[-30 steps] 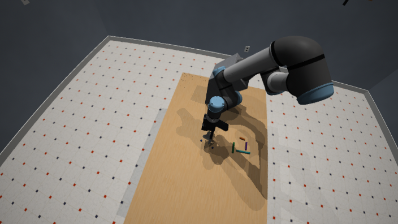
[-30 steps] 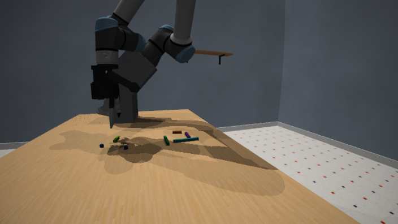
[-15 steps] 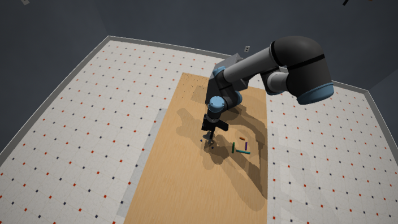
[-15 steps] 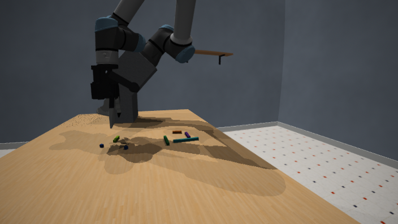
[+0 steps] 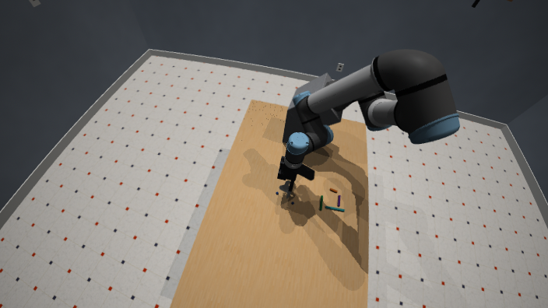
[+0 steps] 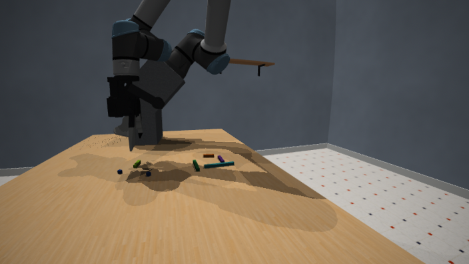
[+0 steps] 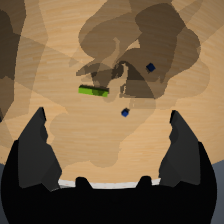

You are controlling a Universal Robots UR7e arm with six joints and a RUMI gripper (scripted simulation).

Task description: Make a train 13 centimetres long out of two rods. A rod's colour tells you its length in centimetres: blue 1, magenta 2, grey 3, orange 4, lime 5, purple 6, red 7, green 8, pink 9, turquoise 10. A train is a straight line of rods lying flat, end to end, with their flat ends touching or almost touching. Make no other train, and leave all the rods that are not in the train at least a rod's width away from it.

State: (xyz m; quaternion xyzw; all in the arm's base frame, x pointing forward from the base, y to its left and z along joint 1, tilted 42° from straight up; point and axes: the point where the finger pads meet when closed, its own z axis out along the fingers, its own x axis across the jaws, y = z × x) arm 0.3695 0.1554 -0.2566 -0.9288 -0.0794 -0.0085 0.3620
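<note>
My gripper [image 5: 289,188] [image 6: 134,141] [image 7: 108,109] is open and empty, hanging a little above the wooden table [image 5: 249,253] [image 6: 166,227]. A short lime rod [image 6: 136,163] [image 7: 93,90] lies flat just ahead of the fingers; in the top view the gripper hides it. Two small blue rods [image 5: 277,193] [image 5: 292,203] [image 6: 119,171] [image 6: 148,173] [image 7: 125,112] [image 7: 150,67] lie near it. Further right lie a green rod [image 5: 321,203] [image 6: 196,165] and a turquoise rod [image 5: 335,208] [image 6: 218,165], at an angle to each other with a small gap. An orange rod [image 5: 333,190] [image 6: 208,155] and a purple rod [image 5: 338,201] [image 6: 220,159] lie behind them.
The arm's dark base [image 6: 150,123] stands at the back of the table, just behind the gripper. The table's right edge runs close to the turquoise rod's side. A small wall shelf [image 6: 250,62] hangs far behind. Tiled floor [image 5: 97,175] surrounds the table.
</note>
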